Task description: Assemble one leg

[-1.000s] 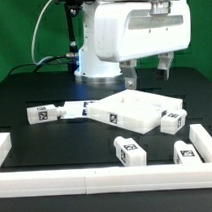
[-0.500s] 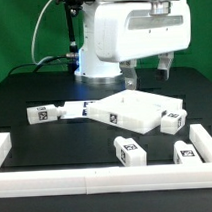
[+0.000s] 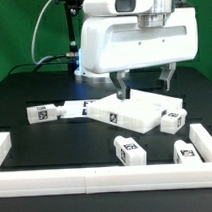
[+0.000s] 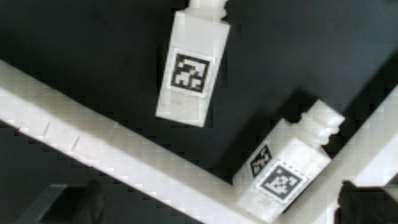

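The gripper point(image 3: 146, 84) is open and empty, hanging above the far edge of the flat white tabletop point(image 3: 134, 111). Several white tagged legs lie on the black table. One leg point(image 3: 38, 114) is at the exterior view's left, with a flat tagged sheet beside it. One leg point(image 3: 173, 118) touches the tabletop's right side. Two more point(image 3: 128, 151) point(image 3: 184, 152) lie near the front rail. The wrist view shows two legs point(image 4: 196, 65) point(image 4: 288, 160) past the gripper point(image 4: 214, 203). Its dark fingertips point(image 4: 68, 205) stand wide apart with nothing between them.
A low white rail point(image 3: 87, 181) borders the table's front and sides. It crosses the wrist view as a diagonal band point(image 4: 107, 135). The robot's white body point(image 3: 131, 38) fills the back. A cable point(image 3: 39, 42) hangs at the back left.
The arm has come lower and nearer the camera. The fingers now hang closer to the tabletop. The parts on the table have not moved.
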You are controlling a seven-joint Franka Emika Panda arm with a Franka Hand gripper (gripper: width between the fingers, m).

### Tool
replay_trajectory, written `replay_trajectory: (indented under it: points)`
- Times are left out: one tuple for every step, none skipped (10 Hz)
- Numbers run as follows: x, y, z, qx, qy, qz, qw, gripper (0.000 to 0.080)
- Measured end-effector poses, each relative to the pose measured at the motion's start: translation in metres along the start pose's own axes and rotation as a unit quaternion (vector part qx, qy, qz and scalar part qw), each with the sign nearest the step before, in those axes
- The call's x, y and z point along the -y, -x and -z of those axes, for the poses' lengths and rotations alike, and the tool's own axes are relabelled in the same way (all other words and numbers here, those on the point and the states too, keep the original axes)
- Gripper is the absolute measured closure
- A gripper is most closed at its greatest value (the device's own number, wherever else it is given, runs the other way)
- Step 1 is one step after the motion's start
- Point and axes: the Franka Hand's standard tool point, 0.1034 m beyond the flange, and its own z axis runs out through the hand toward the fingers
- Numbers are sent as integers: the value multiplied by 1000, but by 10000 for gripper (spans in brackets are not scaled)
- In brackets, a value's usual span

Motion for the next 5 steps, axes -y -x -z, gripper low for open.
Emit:
replay_trajectory:
  points:
    - [0,0,0,0,0,0,1000,150]
    - [0,0,0,0,0,0,1000,150]
    - [0,0,-1,0,0,0,1000,150]
    - [-1,1,-3,2,-2,-2,1000,150]
    - [-11,7,-14,9,-9,-14,1000,150]
